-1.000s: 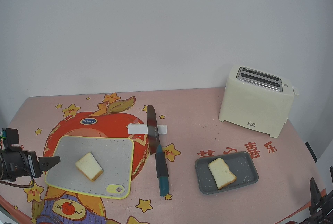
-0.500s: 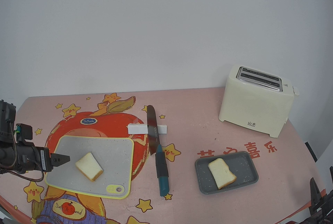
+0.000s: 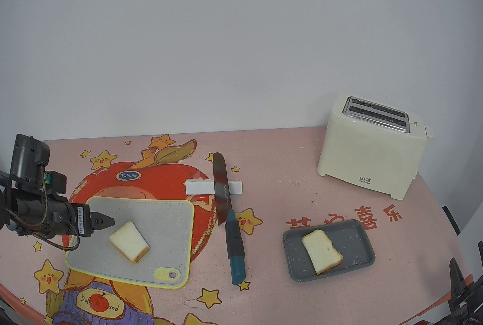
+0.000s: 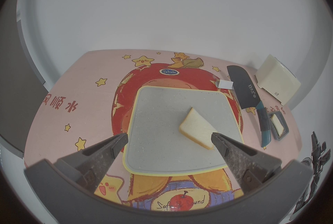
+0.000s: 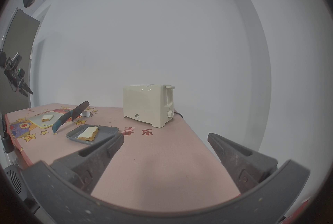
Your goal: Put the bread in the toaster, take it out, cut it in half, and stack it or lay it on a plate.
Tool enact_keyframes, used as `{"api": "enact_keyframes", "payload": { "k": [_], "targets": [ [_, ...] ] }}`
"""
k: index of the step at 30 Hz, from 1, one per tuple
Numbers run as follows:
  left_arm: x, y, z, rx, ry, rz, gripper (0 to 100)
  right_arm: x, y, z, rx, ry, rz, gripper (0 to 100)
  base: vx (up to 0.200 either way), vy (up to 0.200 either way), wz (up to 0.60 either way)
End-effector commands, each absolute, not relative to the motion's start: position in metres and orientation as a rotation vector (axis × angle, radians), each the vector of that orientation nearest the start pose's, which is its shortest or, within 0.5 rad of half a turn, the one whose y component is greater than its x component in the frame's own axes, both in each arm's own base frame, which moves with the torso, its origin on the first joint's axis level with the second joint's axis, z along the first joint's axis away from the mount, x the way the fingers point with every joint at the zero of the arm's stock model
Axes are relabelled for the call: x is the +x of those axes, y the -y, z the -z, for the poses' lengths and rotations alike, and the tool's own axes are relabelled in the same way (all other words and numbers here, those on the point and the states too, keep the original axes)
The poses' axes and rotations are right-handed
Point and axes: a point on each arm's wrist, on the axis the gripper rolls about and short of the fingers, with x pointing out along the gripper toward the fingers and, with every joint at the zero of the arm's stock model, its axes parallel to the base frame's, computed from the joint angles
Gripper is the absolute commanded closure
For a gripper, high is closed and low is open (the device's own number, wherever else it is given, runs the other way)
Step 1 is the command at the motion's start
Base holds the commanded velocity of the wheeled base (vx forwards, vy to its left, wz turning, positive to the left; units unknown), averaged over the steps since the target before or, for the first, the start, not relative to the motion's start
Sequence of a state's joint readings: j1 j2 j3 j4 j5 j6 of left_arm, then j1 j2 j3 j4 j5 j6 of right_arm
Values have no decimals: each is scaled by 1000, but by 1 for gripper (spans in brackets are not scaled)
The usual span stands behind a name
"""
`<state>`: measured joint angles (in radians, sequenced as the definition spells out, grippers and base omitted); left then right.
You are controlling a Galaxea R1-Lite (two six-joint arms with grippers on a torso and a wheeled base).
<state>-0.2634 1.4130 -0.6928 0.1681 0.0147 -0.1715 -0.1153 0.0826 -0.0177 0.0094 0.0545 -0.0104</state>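
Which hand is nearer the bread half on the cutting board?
Left. The left hand is open beside the bread half; the right hand is far off, past the plate.

We list left claw (image 3: 108, 221): dark grey tapered fingers (image 4: 100, 155), screws (image 4: 247, 177); white label (image 3: 80, 226), green tab (image 3: 48, 177), looped black cables (image 3: 50, 241) behind it.

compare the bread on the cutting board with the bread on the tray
The board bread lies on the cutting board; the tray bread lies on the tray, nearer the toaster. The board bread looks shorter and squarer, the tray bread longer. The open left gripper sits beside the board bread, not the tray bread. Both lie flat, pale with tan crust.
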Motion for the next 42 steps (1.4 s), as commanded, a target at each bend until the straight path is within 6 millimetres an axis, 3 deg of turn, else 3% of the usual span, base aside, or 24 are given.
{"api": "enact_keyframes", "payload": {
  "k": [1,13,42],
  "targets": [
    [199,58,-148,-6,-943,152,0,-16,-3,-77,-3,-92,59,0,0,0,0],
    [212,62,-140,17,-975,112,0,-16,-3,-77,-3,-92,59,0,0,0,0],
    [214,65,-130,30,-1019,116,0,-16,-3,-77,-3,-92,59,0,0,0,0]
  ]
}}
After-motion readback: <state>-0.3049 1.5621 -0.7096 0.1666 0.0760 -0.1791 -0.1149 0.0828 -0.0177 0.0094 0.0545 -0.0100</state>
